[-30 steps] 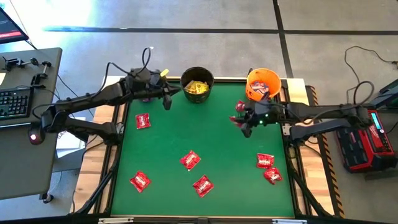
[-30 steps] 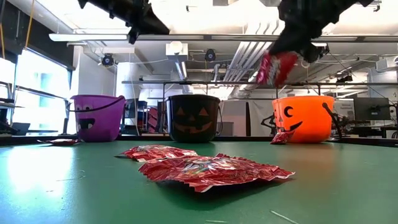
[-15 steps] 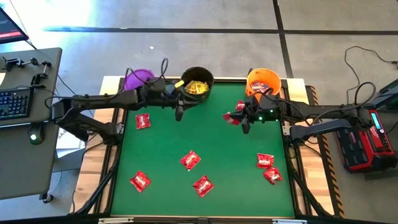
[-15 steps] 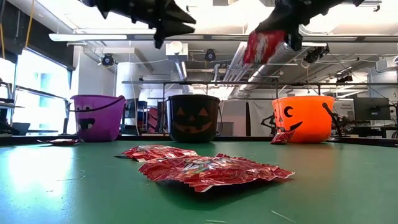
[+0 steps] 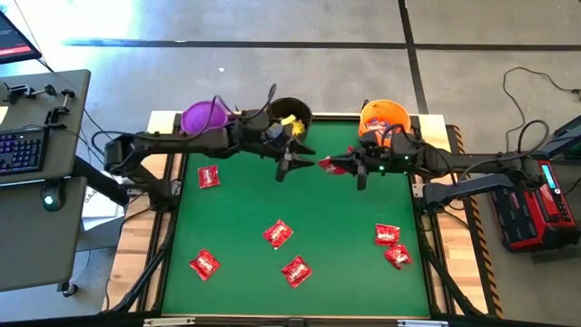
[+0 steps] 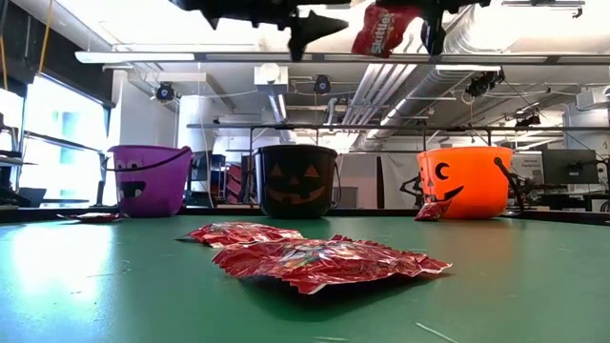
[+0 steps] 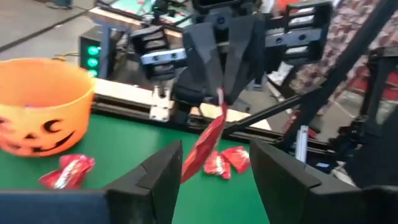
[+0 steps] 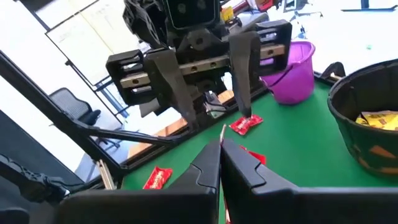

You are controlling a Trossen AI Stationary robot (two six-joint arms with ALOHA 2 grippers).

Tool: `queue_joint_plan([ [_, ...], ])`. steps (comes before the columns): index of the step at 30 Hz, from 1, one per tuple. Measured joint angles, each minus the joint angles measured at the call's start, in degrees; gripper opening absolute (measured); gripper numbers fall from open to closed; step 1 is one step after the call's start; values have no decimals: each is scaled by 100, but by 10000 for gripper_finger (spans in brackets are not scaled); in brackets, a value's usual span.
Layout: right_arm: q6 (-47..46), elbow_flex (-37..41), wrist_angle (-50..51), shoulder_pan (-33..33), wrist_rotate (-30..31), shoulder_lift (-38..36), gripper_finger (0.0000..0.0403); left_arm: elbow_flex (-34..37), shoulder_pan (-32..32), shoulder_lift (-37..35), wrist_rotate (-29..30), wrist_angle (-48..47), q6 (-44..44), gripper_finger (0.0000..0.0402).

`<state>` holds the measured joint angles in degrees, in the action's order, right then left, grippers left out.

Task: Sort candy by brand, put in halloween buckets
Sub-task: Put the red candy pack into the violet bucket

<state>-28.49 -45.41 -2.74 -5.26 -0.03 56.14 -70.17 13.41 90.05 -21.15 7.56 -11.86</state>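
Near the table's [image 5: 236, 263] far edge, the right gripper [image 5: 338, 164] is pinching a red packet [image 5: 330, 165] aloft, offering it between the left gripper's [image 5: 297, 155] spread fingers, seemingly for a handover.

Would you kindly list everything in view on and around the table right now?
purple bucket: one, purple, mat's far-left edge
black bucket: one, black, far middle
orange bucket: one, orange, far right
yellow packets: several, yellow, inside the black bucket
loose red packets: six seen from above on the mat, one more beside the orange bucket
held red packet: one, red, in the air
mat: one, green, tabletop
keyboard: one, dark, side desk
left claw: open, facing the held packet
right claw: shut on the held red packet
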Motion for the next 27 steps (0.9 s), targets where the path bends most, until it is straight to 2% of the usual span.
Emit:
queue_joint_plan([
  [8,-1,0,-301,2,0,2,0,-522,-39,446,-282,-32,107,198],
  [17,-2,-2,-573,2,0,2,0,-863,-226,817,-425,-20,159,189],
  [21,0,-2,-577,2,53,2,0,-878,-204,781,-400,13,200,143],
  [27,34,-2,-580,2,66,2,0,-874,-127,766,-425,4,201,23],
])
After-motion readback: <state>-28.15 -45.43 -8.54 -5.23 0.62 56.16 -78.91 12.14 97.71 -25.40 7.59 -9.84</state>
